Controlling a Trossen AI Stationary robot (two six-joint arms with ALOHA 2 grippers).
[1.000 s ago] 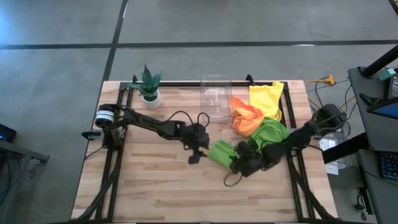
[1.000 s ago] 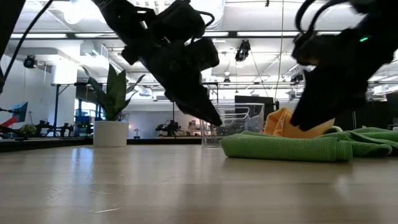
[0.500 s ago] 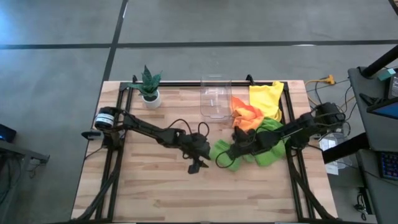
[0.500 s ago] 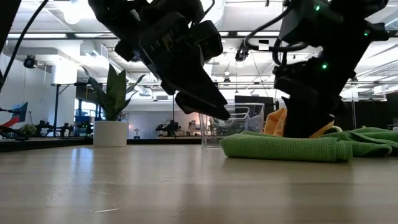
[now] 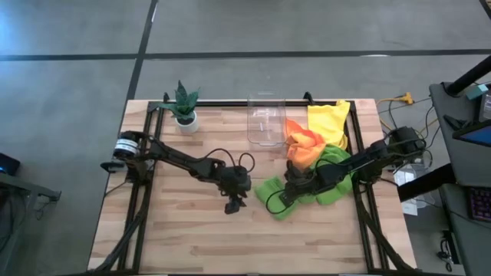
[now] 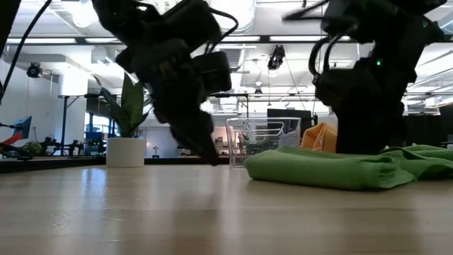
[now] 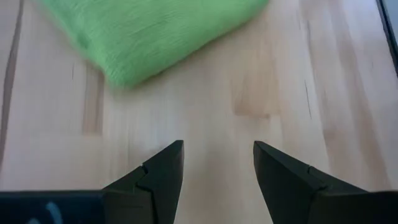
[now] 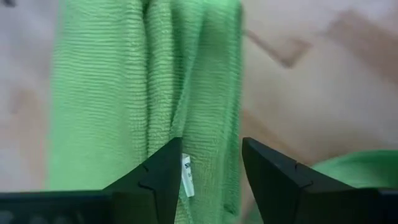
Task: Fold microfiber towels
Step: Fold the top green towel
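Note:
A bunched lime green towel (image 5: 280, 207) lies on the wooden table right of centre; it also shows in the low view (image 6: 318, 168). My right gripper (image 5: 285, 186) is open and points down over the towel, one finger on either side of its lengthwise folds (image 8: 161, 93). My left gripper (image 5: 232, 205) is open and empty, pointing down at bare wood (image 7: 217, 146) just left of the towel's end (image 7: 155, 31). A second lime green towel (image 5: 337, 161), an orange one (image 5: 303, 146) and a yellow one (image 5: 328, 123) lie heaped at the far right. My right gripper stands open over the lime green towel's folds (image 8: 205, 81), coming from above. Whether its fingertips touch the cloth I cannot tell. The towel lies on the table.
A clear plastic bin (image 5: 266, 119) stands at the far middle, next to the orange towel. A small potted plant (image 5: 184, 107) stands at the far left. A black frame rail (image 5: 230, 103) runs along the far edge. Bare wood lies to the near side and the left.
My left gripper has moved toward the near edge and down, tipping to a steeper slant. My right gripper has come down over the lime green towel, whose left end now lies a little farther left.

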